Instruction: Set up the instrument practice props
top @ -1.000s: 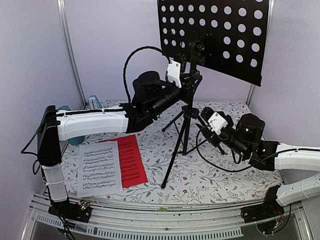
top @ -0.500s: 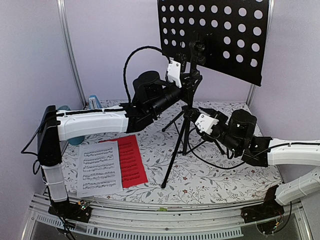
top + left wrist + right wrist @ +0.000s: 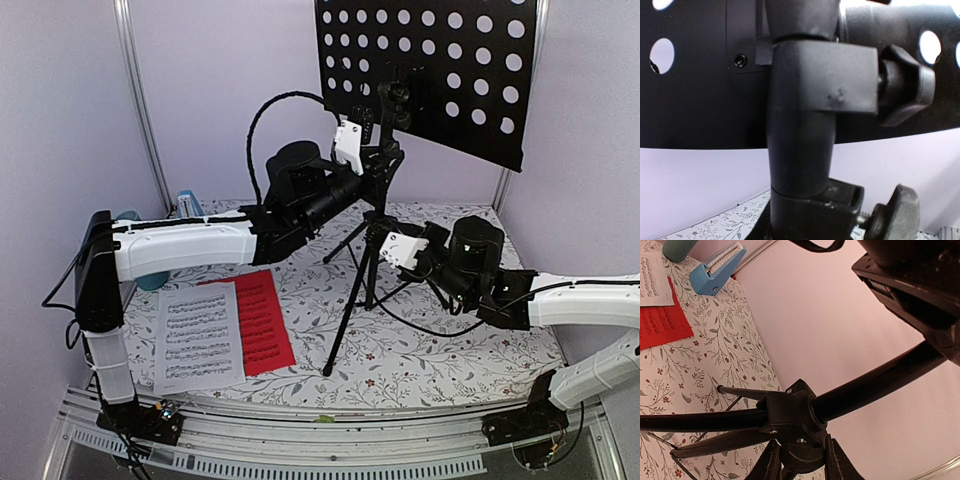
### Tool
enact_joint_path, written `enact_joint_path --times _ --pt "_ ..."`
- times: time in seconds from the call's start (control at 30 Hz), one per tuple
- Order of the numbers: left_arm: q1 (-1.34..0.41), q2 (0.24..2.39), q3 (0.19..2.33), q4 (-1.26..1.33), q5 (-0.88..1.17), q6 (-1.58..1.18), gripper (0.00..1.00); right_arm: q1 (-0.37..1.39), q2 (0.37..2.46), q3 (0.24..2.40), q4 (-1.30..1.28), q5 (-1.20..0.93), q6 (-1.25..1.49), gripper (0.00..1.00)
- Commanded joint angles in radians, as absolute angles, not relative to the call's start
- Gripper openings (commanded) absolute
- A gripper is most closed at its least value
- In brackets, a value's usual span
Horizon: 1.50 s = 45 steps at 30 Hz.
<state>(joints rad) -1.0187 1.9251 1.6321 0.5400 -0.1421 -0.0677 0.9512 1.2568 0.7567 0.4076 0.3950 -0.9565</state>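
The black music stand (image 3: 430, 70) stands upright on its tripod, perforated desk at the top. My left gripper (image 3: 377, 162) is shut on the stand's upper post (image 3: 800, 150), just under the desk bracket. Low on the post, my right gripper (image 3: 386, 243) is at the tripod hub. In the right wrist view its two fingers (image 3: 771, 462) are closing in on either side of the hub's black knob (image 3: 801, 456). The white sheet (image 3: 198, 335) and the red sheet (image 3: 262, 320) lie flat at the front left. The blue metronome (image 3: 189, 205) sits at the back left.
A teal cup (image 3: 680, 249) stands beside the metronome (image 3: 717, 268) at the back left. The tripod legs (image 3: 345, 320) spread over the flowered tablecloth. Walls and a metal post (image 3: 140, 100) close in the back and sides.
My right arm has moved left to the tripod hub and its jaws have narrowed round the knob. The left arm and the stand have stayed put.
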Motion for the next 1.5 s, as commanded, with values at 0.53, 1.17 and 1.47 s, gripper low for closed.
enact_joint_path --times 0.53,1.17,1.47 --pt "-1.026 1.917 1.682 0.605 -0.129 -0.069 0.0 0.956 1.238 0.761 0.299 0.445 -0.164 0.0" --pt "-1.027 1.91 1.669 0.609 -0.122 -0.074 0.0 0.948 1.222 0.821 0.145 0.291 0.921 0.0" --pt "-1.028 1.91 1.667 0.61 -0.118 -0.072 0.0 0.942 1.178 0.83 0.13 0.225 1.257 0.0"
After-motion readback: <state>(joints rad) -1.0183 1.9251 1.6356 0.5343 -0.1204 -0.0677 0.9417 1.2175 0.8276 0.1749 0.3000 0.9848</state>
